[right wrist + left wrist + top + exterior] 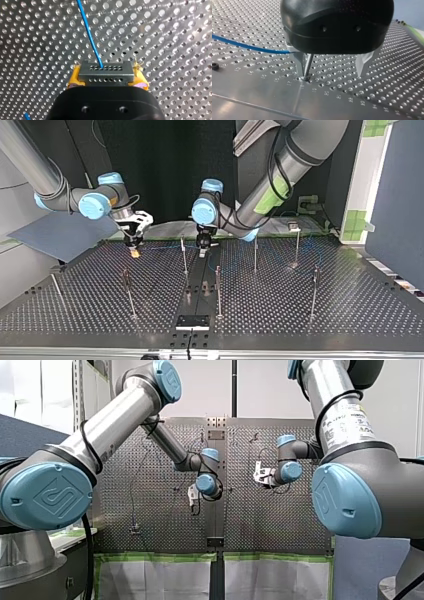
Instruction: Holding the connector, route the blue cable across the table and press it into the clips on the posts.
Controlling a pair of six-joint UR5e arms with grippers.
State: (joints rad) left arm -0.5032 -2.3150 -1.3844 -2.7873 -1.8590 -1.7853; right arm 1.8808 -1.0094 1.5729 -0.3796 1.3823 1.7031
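The connector point(105, 73) is showing as a small dark grey block with two rows of tiny holes. My right gripper point(106, 76) is pinching it between its yellow pads point(74, 78) — one pad pressing on each end. The blue cable point(89, 37) is leaving the connector's holed face and running away ahead of the gripper, thin and gently curved, over the perforated table point(175, 30). In the top view this gripper is hanging low over the table at the view's left, near the far edge.

My left gripper point(332, 68) is holding its metal fingers point(300, 65) spread wide, their tips close to the table. A thin post point(308, 65) is standing between them, just beside one finger. The cable is coming in to that finger from the side — where it goes behind the finger I cannot tell.

Other posts point(255, 252) are standing upright and well apart across the table. A black plate point(192, 321) is lying at the near edge in the top view.
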